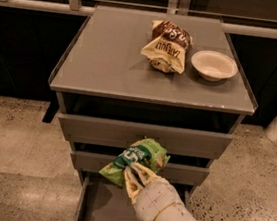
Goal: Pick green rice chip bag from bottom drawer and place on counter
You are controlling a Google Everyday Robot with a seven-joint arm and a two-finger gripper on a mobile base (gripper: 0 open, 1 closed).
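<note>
in the camera view you see the gripper [133,175] low in the middle of the scene, in front of the cabinet's drawer fronts and above the open bottom drawer [100,209]. its pale fingers [127,182] are clamped on the lower edge of the green rice chip bag [139,157], with the white arm [168,216] reaching in from the bottom right corner. the bag hangs in the air, clear of the drawer floor, tilted so that its top leans up and to the right; it covers part of the middle drawer [92,162] and touches the lower edge of the top drawer [100,130] in the picture, though you cannot tell how near it is to them in depth. the bottom drawer is pulled out toward you, and the part of its grey floor that shows, left of the arm, is bare; the arm hides the right part. above, the counter [114,59] carries a brown-and-cream chip bag [167,45] near its back edge, a little right of centre, and a shallow white bowl [214,65] just beside it near the right edge, the two close but not clearly touching. the left half of the counter shows only its flat grey surface. the cabinet stands on a speckled floor [20,133], with dark panels and a pale rail behind it.
</note>
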